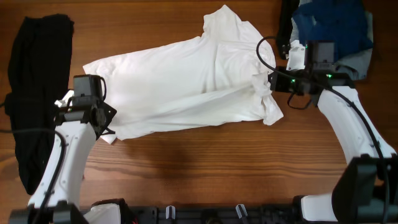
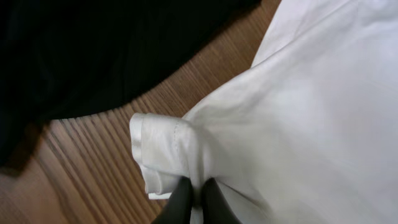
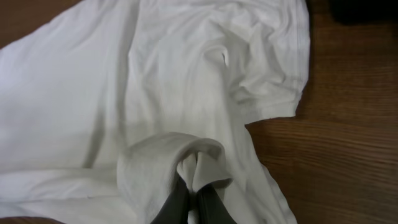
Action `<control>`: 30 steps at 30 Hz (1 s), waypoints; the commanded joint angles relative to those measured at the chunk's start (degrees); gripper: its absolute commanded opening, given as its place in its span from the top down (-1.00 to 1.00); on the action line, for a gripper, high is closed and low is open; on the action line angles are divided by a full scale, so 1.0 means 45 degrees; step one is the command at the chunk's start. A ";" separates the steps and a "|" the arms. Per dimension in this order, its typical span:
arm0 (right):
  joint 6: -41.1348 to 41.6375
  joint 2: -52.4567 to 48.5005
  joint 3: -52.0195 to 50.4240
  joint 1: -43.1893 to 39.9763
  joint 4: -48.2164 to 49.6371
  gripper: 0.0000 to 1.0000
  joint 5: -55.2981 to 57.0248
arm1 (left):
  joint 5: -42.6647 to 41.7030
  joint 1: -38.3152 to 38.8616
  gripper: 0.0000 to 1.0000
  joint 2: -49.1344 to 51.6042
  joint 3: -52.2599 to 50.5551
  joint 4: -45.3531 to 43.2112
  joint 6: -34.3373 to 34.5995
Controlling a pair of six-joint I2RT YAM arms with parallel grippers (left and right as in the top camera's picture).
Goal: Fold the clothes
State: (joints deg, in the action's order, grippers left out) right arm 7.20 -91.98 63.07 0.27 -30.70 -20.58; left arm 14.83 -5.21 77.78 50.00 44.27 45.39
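Observation:
The white shirt (image 1: 186, 81) lies spread across the middle of the wooden table, wrinkled, one sleeve pointing to the far side. No label or stripe print shows. My left gripper (image 1: 104, 122) is shut on the shirt's near-left hem corner; in the left wrist view its black fingers (image 2: 194, 198) pinch the rolled hem of the shirt (image 2: 298, 124). My right gripper (image 1: 266, 81) is shut on a bunched fold at the shirt's right edge; in the right wrist view its fingers (image 3: 194, 198) pinch that fold of the shirt (image 3: 124, 81).
A long black garment (image 1: 34, 93) lies along the left edge and also shows in the left wrist view (image 2: 93, 50). Dark-blue and light-blue garments (image 1: 333, 28) are piled at the far right behind the right arm. Bare wood (image 1: 217, 162) runs along the near side.

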 commanded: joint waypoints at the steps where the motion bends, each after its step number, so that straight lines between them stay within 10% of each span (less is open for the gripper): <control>1: -0.0238 -0.0986 0.0029 0.0257 0.0627 0.62 -0.0160 | 0.0481 0.0015 0.54 0.1302 -0.0063 -0.0641 0.0160; 3: -0.0248 -0.1423 0.0034 0.0311 0.1336 -0.47 -0.0165 | 0.0491 0.0015 -0.04 0.1977 -0.0063 -0.1647 0.0146; 6: -0.0287 -0.1413 0.0680 0.0306 0.1253 -0.86 -0.0170 | 0.0476 0.0010 -0.50 0.2186 0.0141 -0.3322 -0.1438; 10: -0.1617 -0.1224 0.4605 0.0311 -0.2278 -0.94 -0.0253 | -0.1336 0.0015 -0.93 0.1360 0.3521 -0.0777 -0.4862; 15: -0.2618 -0.1229 0.8995 0.0957 -0.4920 -0.99 0.0675 | -0.3725 0.0005 -0.99 0.2351 0.8587 0.1593 -0.7383; 30: -0.2939 -0.2880 0.8956 0.1200 -0.5411 -0.99 0.0899 | -0.3444 -0.2351 -0.94 0.9840 1.0258 -0.1447 -0.6805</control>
State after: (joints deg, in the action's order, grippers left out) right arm -4.86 -102.45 103.59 5.58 -54.87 -17.47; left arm -0.36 -16.16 118.74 95.72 39.05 15.75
